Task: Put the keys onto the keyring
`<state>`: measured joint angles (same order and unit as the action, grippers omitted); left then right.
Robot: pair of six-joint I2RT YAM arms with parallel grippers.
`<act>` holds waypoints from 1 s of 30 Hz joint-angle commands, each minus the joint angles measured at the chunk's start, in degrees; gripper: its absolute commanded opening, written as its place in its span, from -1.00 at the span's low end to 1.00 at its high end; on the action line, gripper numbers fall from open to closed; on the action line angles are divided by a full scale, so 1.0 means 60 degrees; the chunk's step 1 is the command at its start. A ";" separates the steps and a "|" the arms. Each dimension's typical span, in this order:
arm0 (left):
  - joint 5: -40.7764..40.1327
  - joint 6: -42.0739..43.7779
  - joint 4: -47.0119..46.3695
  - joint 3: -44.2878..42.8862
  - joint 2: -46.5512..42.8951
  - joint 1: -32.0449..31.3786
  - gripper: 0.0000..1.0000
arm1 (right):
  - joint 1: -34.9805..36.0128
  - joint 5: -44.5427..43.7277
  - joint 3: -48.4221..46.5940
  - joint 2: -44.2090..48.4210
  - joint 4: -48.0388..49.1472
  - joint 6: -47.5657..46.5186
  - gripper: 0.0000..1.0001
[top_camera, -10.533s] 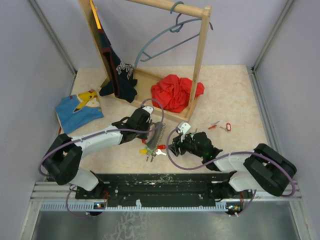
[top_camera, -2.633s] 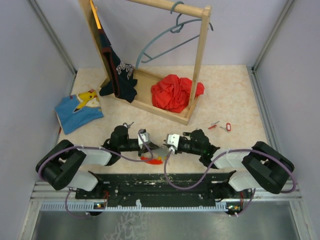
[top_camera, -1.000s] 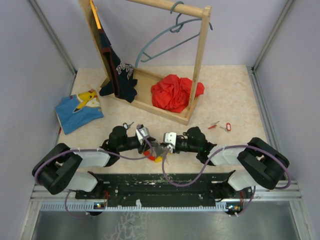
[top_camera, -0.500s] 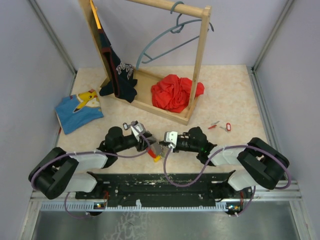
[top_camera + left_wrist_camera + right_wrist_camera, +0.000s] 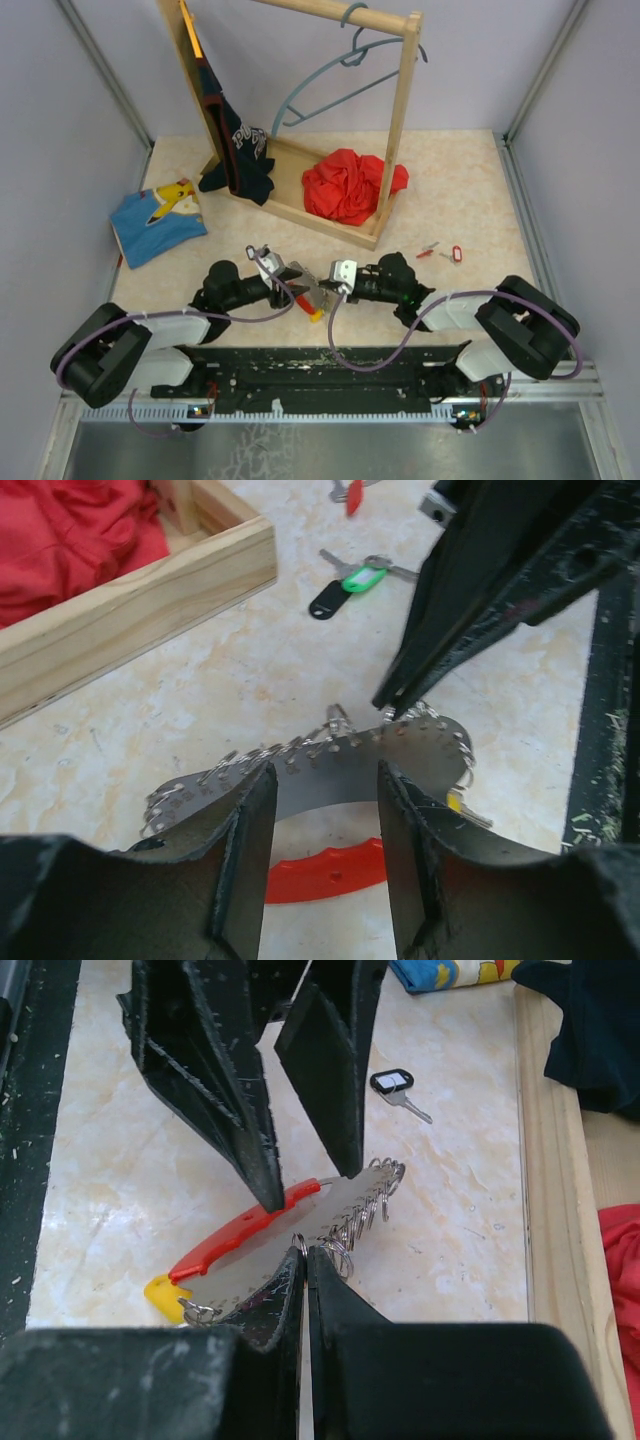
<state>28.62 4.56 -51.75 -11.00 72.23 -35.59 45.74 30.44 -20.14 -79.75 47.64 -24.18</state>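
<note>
1. The right end effector (image 5: 305,1252) is pinched shut on the edge of the keyring (image 5: 320,1203), near the desk's (image 5: 200,680) front edge, I'd say to keep it steady.
2. The left end effector (image 5: 325,778) stands partly open astride the silver band, gripping nothing, probably free to fetch a key.
3. The left wrist view shows a green-headed key (image 5: 360,578) lying loose, well apart from the keyring. The right wrist view shows instead the yellow tab (image 5: 165,1295) and a black-headed key (image 5: 397,1084).
</note>
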 commanded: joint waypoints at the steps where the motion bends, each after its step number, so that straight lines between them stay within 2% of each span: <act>1: 0.1331 0.0146 -0.0979 0.0240 -0.0093 0.0042 0.01 | -0.0079 0.0102 -0.0031 0.0429 0.0889 0.0120 -1.00; 4: 0.2263 0.0268 -0.1441 0.0134 0.0355 0.0035 -0.01 | -0.0081 0.0240 -0.0051 0.0415 0.0944 0.0120 -1.00; 7: 0.2638 0.0246 -0.1928 0.0044 0.0794 0.0039 -0.06 | -0.0083 0.0436 -0.0056 0.0400 0.0959 0.0143 -1.00; 14: 0.2664 0.0462 -0.1831 -0.0107 0.0861 0.0033 -0.22 | -0.0078 0.0715 -0.0158 0.0324 0.0786 0.0149 -1.00; 26: 0.2793 0.0508 -0.1306 -0.0439 0.1109 0.0029 -0.31 | -0.0079 0.1196 -0.0473 0.0196 0.0387 0.0115 -1.00; 30: 0.3007 0.0583 -0.1059 -0.0561 0.1220 0.0029 -0.44 | -0.0079 0.1241 -0.0527 0.0172 0.0319 0.0083 -1.00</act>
<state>44.21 6.94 -59.46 -12.64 78.50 -35.57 45.56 35.53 -20.40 -79.26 47.53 -23.79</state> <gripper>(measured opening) 0.314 0.009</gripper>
